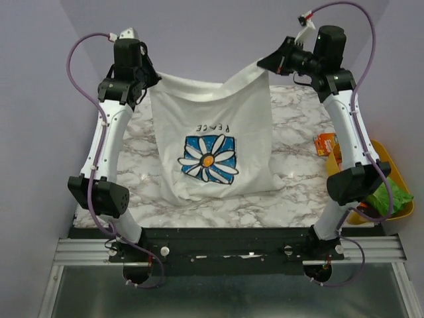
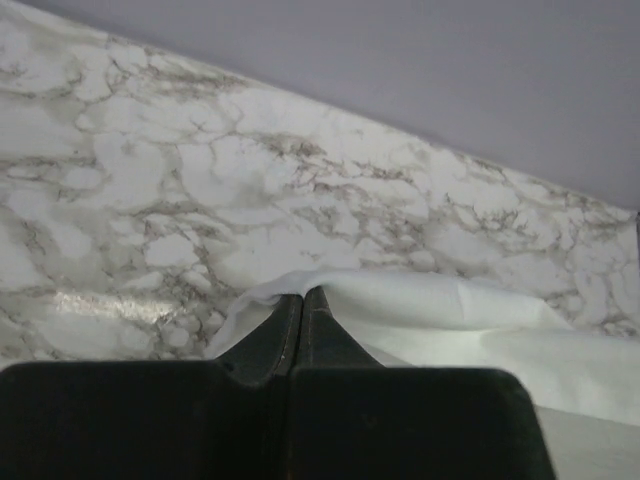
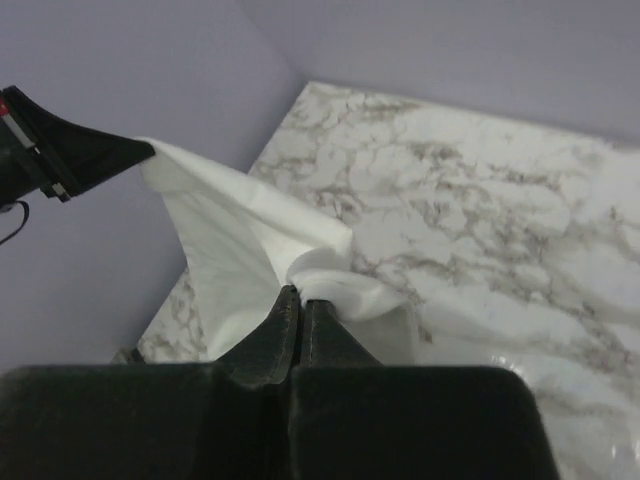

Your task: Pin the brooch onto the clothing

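The white T-shirt (image 1: 212, 126) with the blue-and-white flower print (image 1: 209, 159) hangs lifted between both grippers, its lower part resting on the marble table (image 1: 298, 132). My left gripper (image 1: 147, 85) is shut on the shirt's upper left edge (image 2: 400, 305); its tips (image 2: 302, 293) pinch a fold. My right gripper (image 1: 265, 64) is shut on the upper right edge, tips (image 3: 300, 292) closed on bunched cloth (image 3: 340, 285). The right wrist view also shows the left gripper (image 3: 90, 150) holding the far corner. The brooch is out of view.
A yellow bin (image 1: 399, 173) with a green item (image 1: 391, 196) stands at the table's right edge. An orange packet (image 1: 325, 143) lies beside it near the right arm. Purple walls close in the back and sides.
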`<state>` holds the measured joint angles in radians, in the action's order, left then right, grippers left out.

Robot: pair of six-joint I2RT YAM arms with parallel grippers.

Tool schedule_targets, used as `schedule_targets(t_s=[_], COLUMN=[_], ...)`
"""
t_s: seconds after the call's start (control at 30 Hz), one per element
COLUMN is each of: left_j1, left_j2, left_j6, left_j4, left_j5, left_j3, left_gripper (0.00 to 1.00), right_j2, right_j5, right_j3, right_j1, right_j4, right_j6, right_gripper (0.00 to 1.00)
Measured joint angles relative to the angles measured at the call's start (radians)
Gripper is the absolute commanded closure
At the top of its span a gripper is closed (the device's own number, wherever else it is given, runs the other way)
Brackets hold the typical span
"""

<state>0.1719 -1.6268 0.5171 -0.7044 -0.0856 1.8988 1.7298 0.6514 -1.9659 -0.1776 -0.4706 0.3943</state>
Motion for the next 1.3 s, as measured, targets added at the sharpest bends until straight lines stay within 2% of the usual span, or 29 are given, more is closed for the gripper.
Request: schedule_targets(t_s=[0.17,0.27,0.37,0.47,0.67,0.77,0.87,0.93,1.07,1.2,1.3], left_j1=[-0.064,-0.089,-0.107,-0.113,-0.113,-0.113,-0.113,-0.111,-0.092,-0.009,0.12], left_j2=[-0.143,-0.187,-0.188,-0.131,0.095,0.253,0.391,0.485,0.58,0.663,0.788], left_j6=[0.014,0.027,0.03,0.017,-0.032,-0.035,-0.02,-0.002,0.035,0.081,0.115], left_j4=[0.054,0.131,0.22,0.341,0.532,0.598,0.647,0.665,0.642,0.562,0.477], left_j5=[0.028,0.034,0.034,0.035,0.053,0.061,0.062,0.063,0.064,0.068,0.036], left_j3=[0.327,0.496,0.562,0.489,0.146,-0.105,-0.364,-0.576,-0.892,-1.144,-1.267], left_gripper=[1.0,1.0,1.0,1.0,1.0,1.0,1.0,1.0,1.0,1.0,1.0], right_j2=[0.248,0.283,0.281,0.265,0.117,-0.019,-0.159,-0.23,-0.35,-0.413,-0.516], right_j5=[-0.008,-0.025,-0.063,-0.096,-0.124,-0.124,-0.123,-0.123,-0.114,-0.118,-0.122], right_j3=[-0.442,-0.509,-0.511,-0.512,-0.417,-0.259,-0.016,0.165,0.643,1.123,1.347], right_j1=[0.003,0.003,0.003,0.003,0.003,0.003,0.003,0.003,0.003,0.003,0.003], right_j4=[0.091,0.197,0.292,0.357,0.426,0.473,0.526,0.54,0.585,0.552,0.449], right_j6=[0.106,0.175,0.208,0.207,0.137,0.089,0.049,0.035,0.043,0.083,0.119], right_gripper=[0.99,1.0,0.99,0.99,0.99,1.0,0.99,0.99,1.0,1.0,1.0])
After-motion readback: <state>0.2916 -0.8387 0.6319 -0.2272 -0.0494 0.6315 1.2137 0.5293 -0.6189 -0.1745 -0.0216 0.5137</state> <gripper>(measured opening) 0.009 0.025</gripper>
